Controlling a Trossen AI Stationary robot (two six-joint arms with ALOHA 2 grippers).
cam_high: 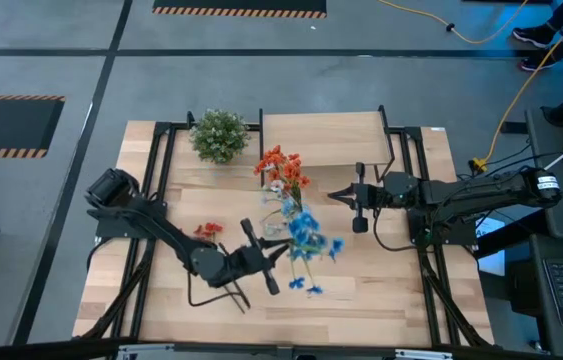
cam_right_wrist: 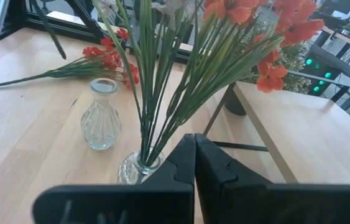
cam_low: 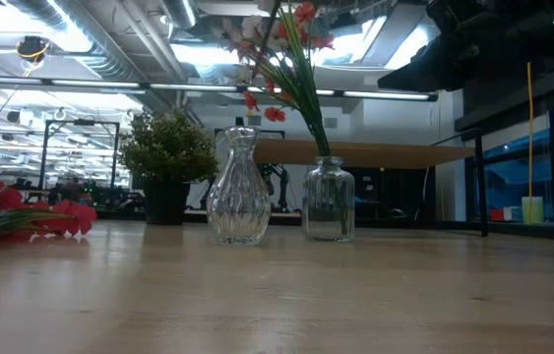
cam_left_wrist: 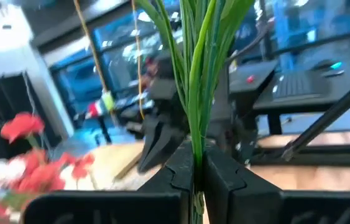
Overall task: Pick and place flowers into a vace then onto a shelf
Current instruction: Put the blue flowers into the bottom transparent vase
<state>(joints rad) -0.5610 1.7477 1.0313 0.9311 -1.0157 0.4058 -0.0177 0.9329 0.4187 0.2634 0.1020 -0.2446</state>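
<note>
1. The left gripper is clamped on the thin green stems of the blue artificial spray, carried above the table's middle, probably so the stems can drop into a vase mouth.
2. Just under it stands the ribbed clear glass vase, empty, beside the round clear glass jar that already holds the red-orange spray and a pale one.
3. Those leaning stems crowd the jar's mouth and may block entry.
4. The right gripper waits beside the jar, fingers pressed together on nothing.
5. Another red-orange spray lies flat on the table.
6. Farthest, the light wood shelf is bare; the bushy green potted plant stands beside it.
</note>
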